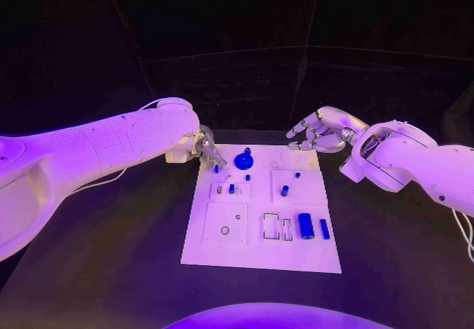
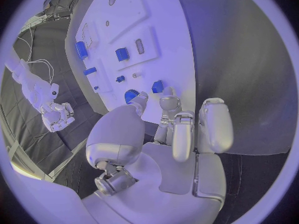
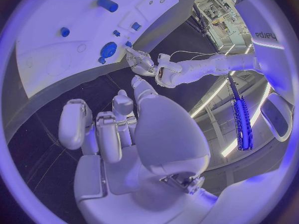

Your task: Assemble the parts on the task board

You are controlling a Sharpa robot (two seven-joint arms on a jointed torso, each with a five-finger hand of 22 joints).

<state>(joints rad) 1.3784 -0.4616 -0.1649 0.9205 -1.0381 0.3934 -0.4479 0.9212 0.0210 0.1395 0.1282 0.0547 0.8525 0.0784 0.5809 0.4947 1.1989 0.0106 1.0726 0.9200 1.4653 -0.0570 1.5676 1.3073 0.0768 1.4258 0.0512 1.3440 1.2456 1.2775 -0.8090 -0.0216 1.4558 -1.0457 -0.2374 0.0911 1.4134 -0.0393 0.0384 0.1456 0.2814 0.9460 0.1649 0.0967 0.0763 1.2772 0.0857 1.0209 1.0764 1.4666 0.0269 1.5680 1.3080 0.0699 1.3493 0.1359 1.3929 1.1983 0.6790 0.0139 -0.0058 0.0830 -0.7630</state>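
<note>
Task board [image 1: 259, 257], a white rectangular plate w/ raised square panels and cut-out slots, is lying in the centre of the head view on the black table [image 1: 98, 274], running from mid-frame down toward the bottom. Left arm [image 1: 98, 147] is coming in from the left edge, right arm [image 1: 425, 168] from the right edge. Left hand [image 1: 205, 149] is hovering at the board's upper-left corner, fingers curled in; can't tell if it's gripping anything. Right hand [image 1: 321, 130] is sitting just beyond the board's upper-right corner, fingers apart, holding nothing. Blue round knob [image 1: 244, 162] is standing near the board's top, centre-left, just right of the left hand. Blue cylinder [image 1: 305, 225] is lying in the lower-right part of the board, w/ a thin blue bar [image 1: 324, 228] just beside it on the right. Smaller blue pegs [image 1: 284, 190] are standing mid-board
</note>
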